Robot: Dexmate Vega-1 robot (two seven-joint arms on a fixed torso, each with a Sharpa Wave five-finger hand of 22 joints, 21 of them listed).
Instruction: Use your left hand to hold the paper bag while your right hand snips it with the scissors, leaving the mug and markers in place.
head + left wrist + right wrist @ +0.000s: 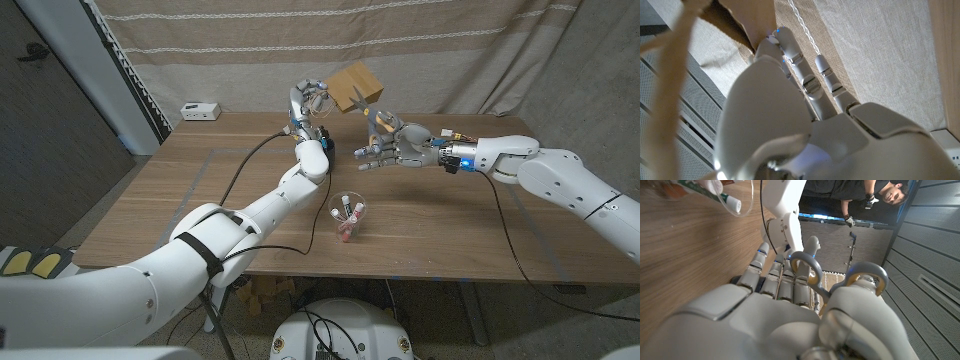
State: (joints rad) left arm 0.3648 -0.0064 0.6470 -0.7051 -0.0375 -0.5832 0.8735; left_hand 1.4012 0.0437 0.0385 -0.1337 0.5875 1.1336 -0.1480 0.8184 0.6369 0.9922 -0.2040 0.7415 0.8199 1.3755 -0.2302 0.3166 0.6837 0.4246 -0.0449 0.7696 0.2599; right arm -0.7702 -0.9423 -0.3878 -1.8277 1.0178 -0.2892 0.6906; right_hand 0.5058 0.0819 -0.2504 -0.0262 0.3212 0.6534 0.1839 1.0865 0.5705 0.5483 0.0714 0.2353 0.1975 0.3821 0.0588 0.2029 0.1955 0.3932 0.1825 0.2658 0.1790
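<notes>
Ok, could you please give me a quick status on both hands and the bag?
Left hand holds paper bag raised over the table. Right hand grips scissors, blades just in front of the bag. Mug of markers well clear, nothing in the way.

The left hand (309, 98) is holding the paper bag (355, 88) up above the table's far side, while the right hand (392, 148), arm reaching across, is gripping the scissors (377, 123) just in front of it.
</notes>
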